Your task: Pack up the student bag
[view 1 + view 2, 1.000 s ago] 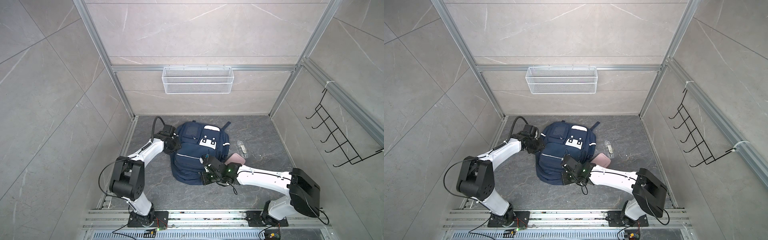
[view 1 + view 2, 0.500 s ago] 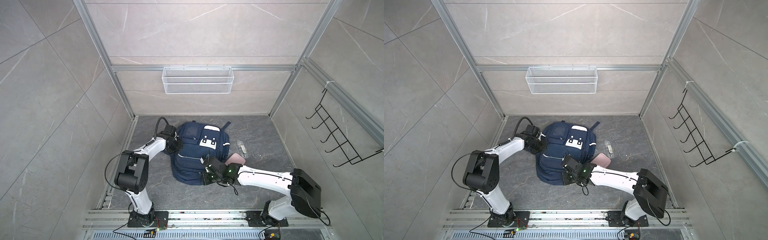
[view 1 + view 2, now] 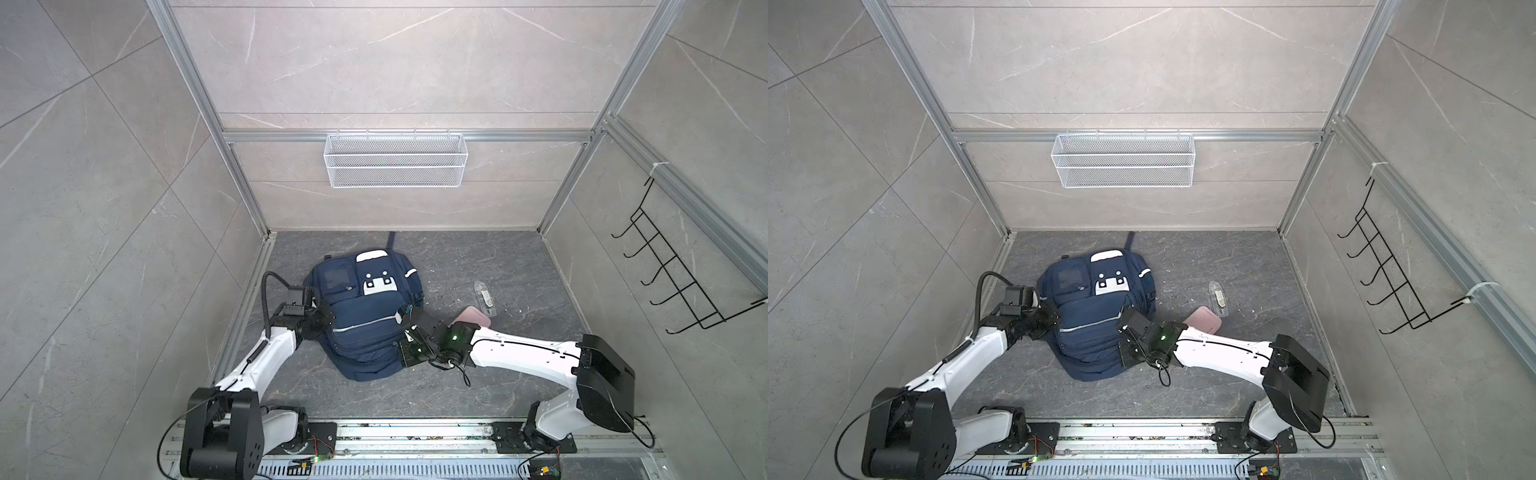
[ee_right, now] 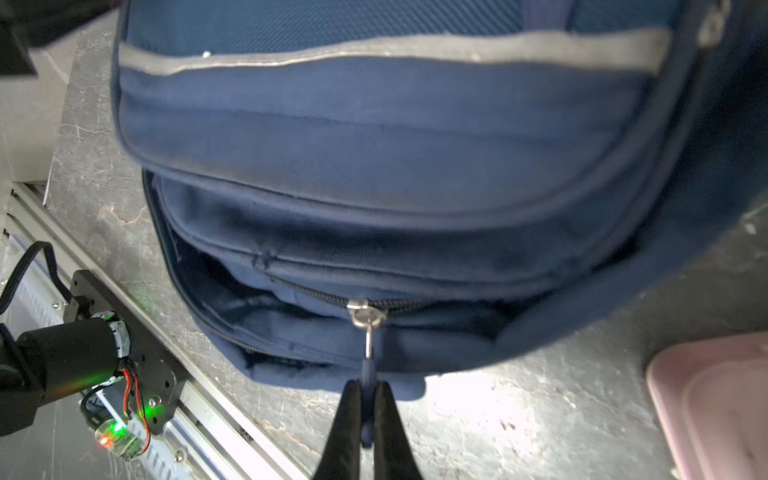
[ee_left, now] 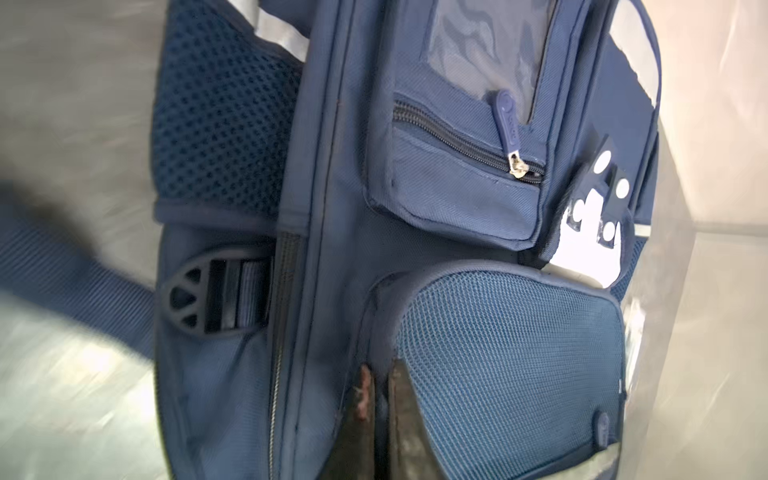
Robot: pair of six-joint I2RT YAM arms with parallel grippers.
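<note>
The student bag (image 3: 365, 324) (image 3: 1096, 328), a navy backpack with white patches and silver stripes, lies flat in the middle of the floor. My left gripper (image 3: 329, 321) (image 3: 1055, 322) is at its left side. In the left wrist view the left gripper (image 5: 380, 376) is shut on the bag (image 5: 457, 199), pinching the seam beside a mesh pocket (image 5: 511, 353). My right gripper (image 3: 400, 338) (image 3: 1123, 332) is at the bag's near right corner. In the right wrist view the right gripper (image 4: 368, 388) is shut on a zip pull (image 4: 368, 370) hanging from the slider (image 4: 365, 311); the bag's (image 4: 374, 137) zip gapes open beside it.
A pink case (image 3: 473, 321) (image 3: 1204, 319) (image 4: 715, 407) lies right of the bag, with a clear plastic packet (image 3: 484, 293) just beyond it. A white wire basket (image 3: 395, 160) hangs on the back wall. Black hooks (image 3: 673, 282) are on the right wall. The arms' rail (image 3: 415, 432) runs along the front.
My left gripper has moved nearer along the bag's left side and has closed on its seam. The right gripper has stayed on the zip pull.
</note>
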